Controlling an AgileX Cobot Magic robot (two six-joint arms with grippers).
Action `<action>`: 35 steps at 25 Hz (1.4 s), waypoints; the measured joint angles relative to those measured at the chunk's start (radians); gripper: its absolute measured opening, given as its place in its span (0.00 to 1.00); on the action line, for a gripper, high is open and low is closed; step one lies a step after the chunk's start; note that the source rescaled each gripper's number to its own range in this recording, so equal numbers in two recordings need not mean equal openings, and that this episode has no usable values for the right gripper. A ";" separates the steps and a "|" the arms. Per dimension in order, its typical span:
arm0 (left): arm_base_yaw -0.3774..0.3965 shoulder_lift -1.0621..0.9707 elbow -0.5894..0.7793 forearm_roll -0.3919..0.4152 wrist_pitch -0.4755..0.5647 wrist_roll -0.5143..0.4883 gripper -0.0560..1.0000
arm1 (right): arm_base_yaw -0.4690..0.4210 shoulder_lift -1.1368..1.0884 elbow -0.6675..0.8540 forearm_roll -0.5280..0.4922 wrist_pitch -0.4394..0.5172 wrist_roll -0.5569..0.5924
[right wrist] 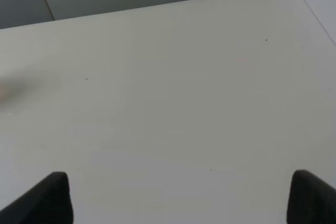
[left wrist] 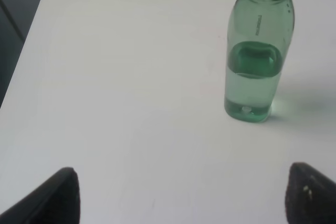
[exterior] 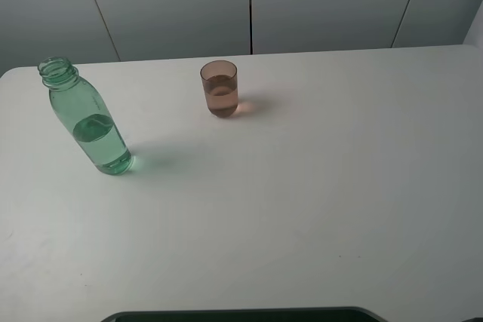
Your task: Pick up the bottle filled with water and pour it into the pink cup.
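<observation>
The bottle [left wrist: 257, 61] stands upright, well beyond the left gripper's [left wrist: 181, 195] wide-spread, empty jaws.

Surface: white table [exterior: 317, 186], rounded corners; standing on it: capless green bottle [exterior: 89, 120], part-filled, far left | pink cup [exterior: 219, 89], upright, holding liquid, back centre; well apart

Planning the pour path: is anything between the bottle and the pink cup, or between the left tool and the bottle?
Nothing visible. The bottle and the pink cup stand apart with only bare table between them. From the left wrist view, the left tool is open and faces the bottle across bare table too.
</observation>
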 joint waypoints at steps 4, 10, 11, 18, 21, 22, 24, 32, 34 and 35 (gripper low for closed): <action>-0.002 0.000 0.031 0.012 -0.046 -0.034 0.99 | 0.000 0.000 0.000 0.000 0.000 0.000; -0.002 0.000 0.035 0.028 -0.056 -0.050 0.99 | 0.000 0.000 0.000 0.000 0.000 0.000; -0.002 0.000 0.035 0.028 -0.056 -0.050 0.99 | 0.000 0.000 0.000 0.000 0.000 0.000; -0.002 0.000 0.035 0.030 -0.056 -0.052 0.99 | 0.000 0.000 0.000 0.000 0.000 0.000; -0.002 0.000 0.035 0.030 -0.056 -0.052 0.99 | 0.000 0.000 0.000 0.000 0.000 0.000; -0.002 0.000 0.035 0.030 -0.056 -0.052 0.99 | 0.000 0.000 0.000 0.000 0.000 0.000; -0.002 0.000 0.035 0.030 -0.056 -0.052 0.99 | 0.000 0.000 0.000 0.000 0.000 0.000; -0.002 0.000 0.035 0.030 -0.056 -0.054 0.99 | 0.000 0.000 0.000 0.000 0.000 0.000; -0.002 0.000 0.035 0.030 -0.056 -0.054 0.99 | 0.000 0.000 0.000 0.000 0.000 0.000; -0.002 0.000 0.035 0.030 -0.056 -0.056 0.99 | 0.000 0.000 0.000 0.000 0.000 0.000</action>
